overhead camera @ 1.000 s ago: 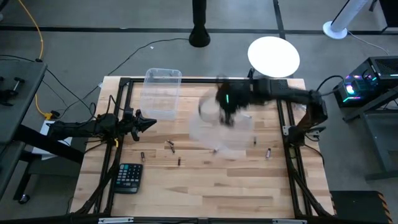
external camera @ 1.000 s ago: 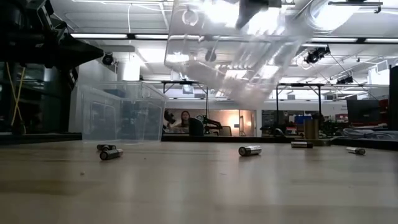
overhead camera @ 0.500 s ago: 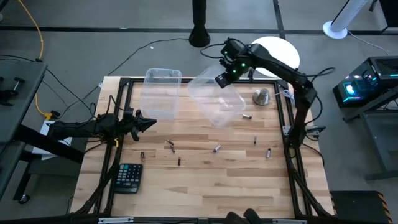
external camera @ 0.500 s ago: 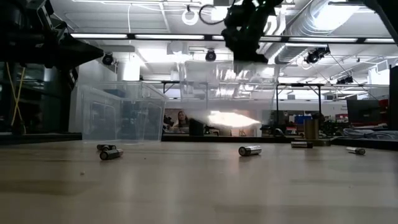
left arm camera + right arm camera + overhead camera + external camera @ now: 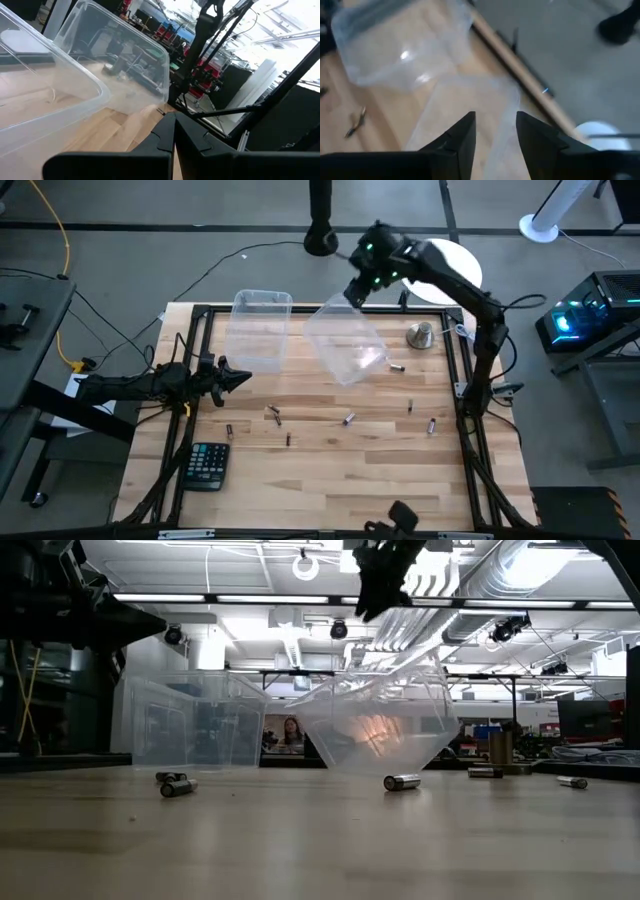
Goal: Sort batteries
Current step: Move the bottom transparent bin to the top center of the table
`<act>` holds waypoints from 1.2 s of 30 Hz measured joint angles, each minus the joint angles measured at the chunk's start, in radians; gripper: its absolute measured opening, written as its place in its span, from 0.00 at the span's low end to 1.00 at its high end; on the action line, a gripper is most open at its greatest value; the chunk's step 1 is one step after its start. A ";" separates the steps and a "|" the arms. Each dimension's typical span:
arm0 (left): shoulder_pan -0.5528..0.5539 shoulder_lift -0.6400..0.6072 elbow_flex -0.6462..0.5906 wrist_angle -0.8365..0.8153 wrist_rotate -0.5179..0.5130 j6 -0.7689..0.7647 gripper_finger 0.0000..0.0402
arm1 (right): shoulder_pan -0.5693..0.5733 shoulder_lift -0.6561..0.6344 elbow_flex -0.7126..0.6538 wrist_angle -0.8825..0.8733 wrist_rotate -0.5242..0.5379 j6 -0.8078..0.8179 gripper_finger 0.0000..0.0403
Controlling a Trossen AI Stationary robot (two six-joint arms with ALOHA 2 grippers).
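At this inspection your right gripper (image 5: 352, 292) was over the far edge of the light wooden slatted table (image 5: 330, 480), above a clear plastic tub (image 5: 350, 345) with its fingers set narrowly apart and nothing between them. The tub was tilted, its lower side down at the boards in the low view. Your left gripper (image 5: 238, 377) waited at the left side of the table, its two fingers brought together to a point and gripping nothing.

No sorting was evident. A second clear plastic bin (image 5: 258, 330) stood upright at the far left and appeared to hold nothing. The small slim batteries lay loose on the boards: a dark one (image 5: 229, 430) near the black calculator (image 5: 207, 465), a pair (image 5: 273, 413) touching or nearly so, another dark one (image 5: 289, 439), a lighter one (image 5: 348, 419) near the middle, and three towards the right (image 5: 397, 367) (image 5: 409, 406) (image 5: 432, 424). I judged the whole of the sorting left to do, with the tub not yet set flat.

Several matters could not be settled. Whether anything lay inside the tilted tub was unclear through its wall. Which batteries were dark and which silvery was doubtful for the right-hand ones. The metal bell-shaped object (image 5: 420, 335) stood near the right rail, and any battery behind it would be hidden.
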 joint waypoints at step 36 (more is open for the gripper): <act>0.000 0.000 0.000 0.000 0.000 0.000 0.00 | 0.297 -0.227 -0.798 0.079 0.211 0.177 0.01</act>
